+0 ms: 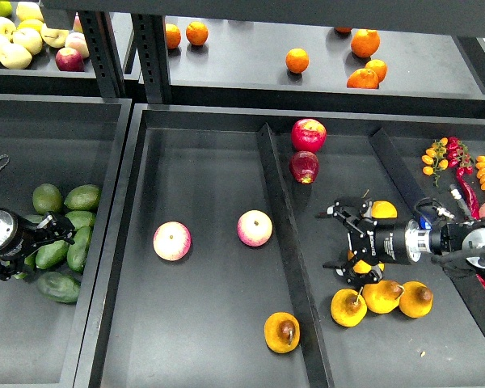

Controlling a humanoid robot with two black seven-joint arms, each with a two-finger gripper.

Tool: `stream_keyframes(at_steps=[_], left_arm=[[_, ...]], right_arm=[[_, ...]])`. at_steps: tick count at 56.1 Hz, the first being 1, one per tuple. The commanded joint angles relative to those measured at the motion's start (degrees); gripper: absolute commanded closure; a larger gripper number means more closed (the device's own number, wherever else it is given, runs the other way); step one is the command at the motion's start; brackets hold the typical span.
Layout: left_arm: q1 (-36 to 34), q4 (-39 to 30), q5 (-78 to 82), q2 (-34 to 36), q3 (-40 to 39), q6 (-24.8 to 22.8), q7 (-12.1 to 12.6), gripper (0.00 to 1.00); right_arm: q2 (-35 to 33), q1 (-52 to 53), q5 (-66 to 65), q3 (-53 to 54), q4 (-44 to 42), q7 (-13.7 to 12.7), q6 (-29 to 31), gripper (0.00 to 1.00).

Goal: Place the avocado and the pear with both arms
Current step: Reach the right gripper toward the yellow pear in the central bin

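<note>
The pear [282, 332], orange-yellow with a large dark brown patch, lies at the front right of the middle bin. A heap of green avocados [79, 220] lies in the left bin; the darkest avocado [58, 286] is at its front. My left gripper [52, 234] reaches in from the left edge and sits against the heap, between the avocados; its fingers are dark and wide open. My right gripper [334, 238] slants down in the right bin, points left and is open wide and empty, just above the paler pears.
Several paler pears [383, 296] lie under and around the right gripper. Two pink-yellow apples [171, 241] [255, 228] sit in the middle bin. Two red apples [308, 134] lie at the back of the right bin. A slanted divider [287, 242] separates the bins. Peppers [469, 194] are at far right.
</note>
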Motion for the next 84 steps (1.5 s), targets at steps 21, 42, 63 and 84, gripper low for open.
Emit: stream_keyframes(at_steps=[21,42,63,84], left_arm=[[0.0,-0.4,0.0,-1.0,-1.4,0.0,0.0,0.00],[0.1,-0.5,0.0,-1.5,-2.9,0.0,0.0,0.00],[0.4,-0.2,0.0,-3.3,-3.0,0.0,0.0,0.00],[0.7,-0.1,0.0,-3.3,-3.0,0.0,0.0,0.00]], right_arm=[[8.8,2.4,-7.4,-7.3,-3.1,0.0,0.0,0.00],[11.3,9.7,-6.9,-22.0,-6.2,0.0,0.0,0.00],[16.7,9.1,-7.7,-23.0,-10.8,0.0,0.0,0.00],[17.7,8.3,-8.7,-23.0,-10.7,0.0,0.0,0.00]])
